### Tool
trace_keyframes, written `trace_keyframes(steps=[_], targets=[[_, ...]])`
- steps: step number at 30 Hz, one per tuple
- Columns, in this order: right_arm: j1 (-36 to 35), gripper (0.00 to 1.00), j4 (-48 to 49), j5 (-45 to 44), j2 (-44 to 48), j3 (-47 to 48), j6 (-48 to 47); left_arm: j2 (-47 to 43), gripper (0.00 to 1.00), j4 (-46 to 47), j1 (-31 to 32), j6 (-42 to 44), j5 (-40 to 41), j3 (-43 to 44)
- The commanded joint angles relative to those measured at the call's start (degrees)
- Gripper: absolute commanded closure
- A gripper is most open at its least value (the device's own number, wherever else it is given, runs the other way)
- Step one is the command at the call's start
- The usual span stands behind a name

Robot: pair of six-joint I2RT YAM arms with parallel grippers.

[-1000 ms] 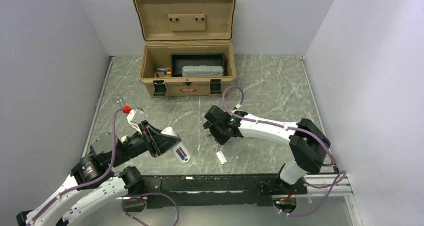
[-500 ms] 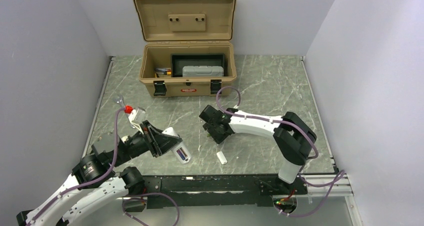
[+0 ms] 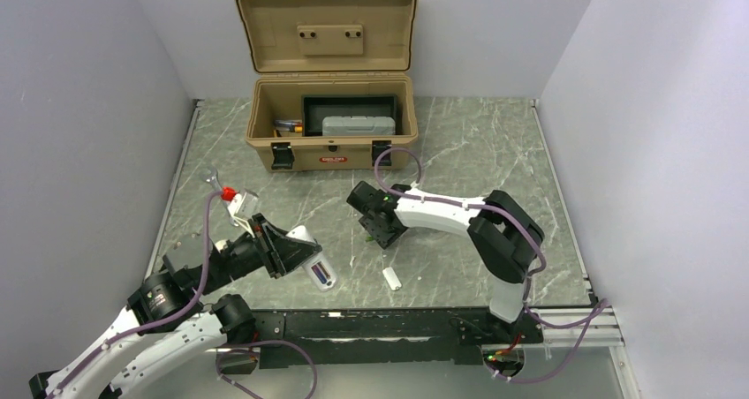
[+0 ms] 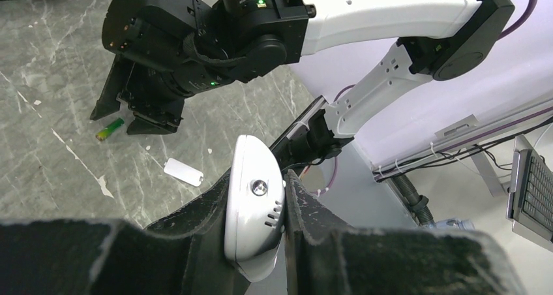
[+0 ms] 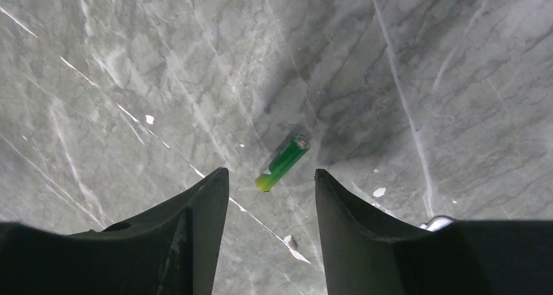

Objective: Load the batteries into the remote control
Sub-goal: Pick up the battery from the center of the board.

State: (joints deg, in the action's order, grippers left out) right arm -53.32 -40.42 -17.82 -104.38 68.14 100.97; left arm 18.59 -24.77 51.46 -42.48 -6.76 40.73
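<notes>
My left gripper [image 3: 298, 251] [image 4: 257, 179] is shut on the white remote control [image 3: 311, 259] [image 4: 253, 218] and holds it tilted above the table at the near left. A dark purple battery [image 3: 324, 276] shows in the remote's open end. The green battery [image 5: 282, 162] [image 4: 109, 130] lies flat on the marble. My right gripper [image 3: 381, 232] [image 5: 272, 173] hovers just over it, open. The battery lies just beyond its fingertips, in line with the gap and touching neither finger.
A small white plastic tab [image 3: 392, 280] [image 4: 183, 171] lies near the front edge, between the two arms. An open tan toolbox [image 3: 329, 156] stands at the back. A silver wrench [image 3: 225, 192] lies at the left, behind my left arm.
My right gripper has shifted left and slightly away from the bases, and its jaws have narrowed. My left gripper and the remote have stayed put.
</notes>
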Motion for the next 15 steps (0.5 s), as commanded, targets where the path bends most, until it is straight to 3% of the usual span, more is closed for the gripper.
trace_keyframes(steps=[1, 8, 15], targets=[[0.2, 0.49, -4.8, -2.5, -2.1, 4.4, -0.2, -0.6, 1.00, 1.9, -0.1, 0.7, 0.3, 0.2], [0.2, 0.57, -7.5, -2.0, -5.1, 7.8, -1.8, -0.8, 1.00, 1.0, -0.1, 1.0, 0.7, 0.7], [0.2, 0.60, -9.1, -1.9, -5.5, 7.8, -1.9, -1.3, 1.00, 1.6, -0.1, 0.6, 0.9, -0.1]])
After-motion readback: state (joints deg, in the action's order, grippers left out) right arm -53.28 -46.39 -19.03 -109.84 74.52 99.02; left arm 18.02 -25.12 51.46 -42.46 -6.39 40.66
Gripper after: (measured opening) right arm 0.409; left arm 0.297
